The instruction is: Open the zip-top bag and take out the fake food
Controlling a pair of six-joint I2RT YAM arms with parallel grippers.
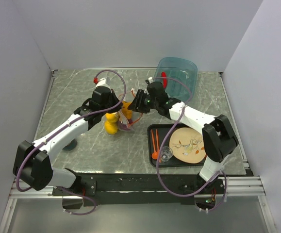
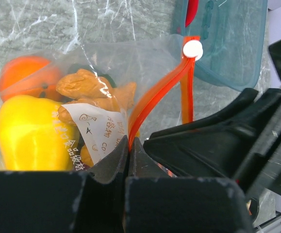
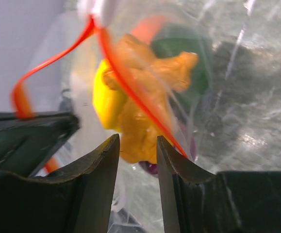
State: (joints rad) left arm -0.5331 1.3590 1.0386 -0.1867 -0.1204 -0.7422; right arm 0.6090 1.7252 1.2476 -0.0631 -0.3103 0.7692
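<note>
Pinching the orange-red zip strip point(image 2: 156, 99) tight, the left fingers point(image 2: 112, 165) are closed on one lip of the zip-top bag point(image 2: 106, 63), which hangs between the two arms near the middle of the counter point(image 1: 121, 158), left of the tray point(image 1: 152, 128). Whether its bottom rests on the counter cannot be told. The right fingers point(image 3: 101, 184) stand partly apart, just in front of the bag's mouth with nothing clamped; the other run of strip passes just beside one of them.

The strip splits into two runs below its white slider point(image 2: 192, 49), so the mouth looks at least partly parted. The film is thin, floppy and likely slick, and it sags under its load. The stiffer strip is the sound place to take hold, one lip per side. The fake food point(image 2: 31, 131) looks like hard, light, smooth plastic, apt to roll once out. Each piece looks small enough to be nipped across its narrow part.

By count: one bag; at least five pieces seen through the film, which are a yellow pepper, an orange, a tan lump, a dark green piece and a purple one. One blue tub point(image 1: 176, 73) lies at the far edge. The one tray, toward the near right corner, carries one plate point(image 1: 189, 145), one clear cup point(image 1: 166, 154) and thin orange utensils too small to count.
</note>
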